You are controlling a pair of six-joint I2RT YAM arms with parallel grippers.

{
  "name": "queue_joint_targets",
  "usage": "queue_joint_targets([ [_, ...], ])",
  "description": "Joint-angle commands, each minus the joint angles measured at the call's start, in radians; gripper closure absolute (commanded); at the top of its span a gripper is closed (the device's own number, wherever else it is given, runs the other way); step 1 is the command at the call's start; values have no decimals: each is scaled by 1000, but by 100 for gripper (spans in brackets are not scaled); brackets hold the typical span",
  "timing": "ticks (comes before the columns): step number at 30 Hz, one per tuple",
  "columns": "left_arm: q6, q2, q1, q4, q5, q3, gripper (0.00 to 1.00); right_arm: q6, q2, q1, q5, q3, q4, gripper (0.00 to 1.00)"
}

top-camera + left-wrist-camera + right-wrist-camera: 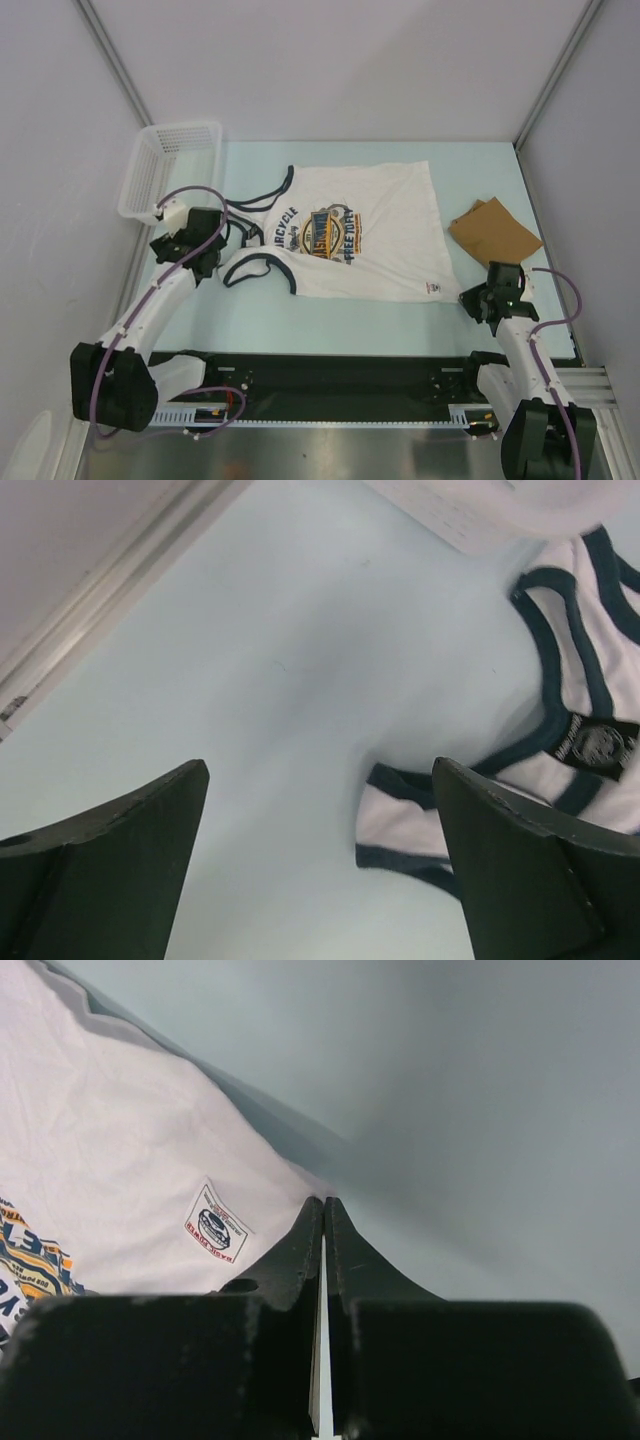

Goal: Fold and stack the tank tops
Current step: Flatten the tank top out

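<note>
The white tank top (pixel 370 230) with navy trim and a blue-and-yellow print lies flat in the middle of the table, straps to the left. It also shows in the left wrist view (pixel 590 690) and the right wrist view (pixel 120 1150). The tan-brown tank top (pixel 495 232) lies folded at the right. My left gripper (pixel 212 258) is open and empty over bare table beside the near strap (pixel 410 815), which lies by its right finger (pixel 520 870). My right gripper (pixel 472 296) is shut at the white top's near right hem corner, with a thin white strip of cloth between its jaws (pixel 325 1200).
A white plastic lattice basket (pixel 165 165) stands at the far left, just behind my left arm; its edge shows in the left wrist view (pixel 500 510). Grey walls enclose the table on three sides. A black rail runs along the near edge.
</note>
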Motion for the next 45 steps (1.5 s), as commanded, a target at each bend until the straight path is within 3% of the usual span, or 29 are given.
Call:
queue_joint_targets([
  [1,3,-110,-52,-7,105,-32,0,-16,-39,-6,-8,24,-36,100],
  [3,8,-153,-106,57,265,-82,0,-18,-59,-6,1,24,-40,100],
  [6,5,-227,-219,206,520,-188,10,-20,-65,-6,7,27,-40,100],
  [8,-24,-247,-303,285,578,-259,12,-21,-59,-6,-2,34,-43,100],
  [11,-59,-230,-406,315,585,-291,17,-24,-51,-6,-7,40,-47,100],
  [16,-96,-72,-515,367,614,-284,28,-26,-57,-6,-1,45,-55,100],
  [20,-127,49,-537,433,619,-284,32,-23,-60,-6,-5,40,-58,100],
  [35,-179,236,-537,496,489,-250,50,-23,-68,-6,-2,44,-70,100],
  [37,-176,267,-537,502,495,-244,65,-26,-69,-6,-7,45,-73,100],
  [38,-167,276,-537,505,505,-238,78,-26,-71,-6,-4,45,-78,100],
  [39,-162,287,-537,499,516,-231,99,-27,-74,-4,-4,45,-79,100],
  [45,-141,183,-560,382,525,-274,100,-90,-80,-6,-22,91,-151,100],
])
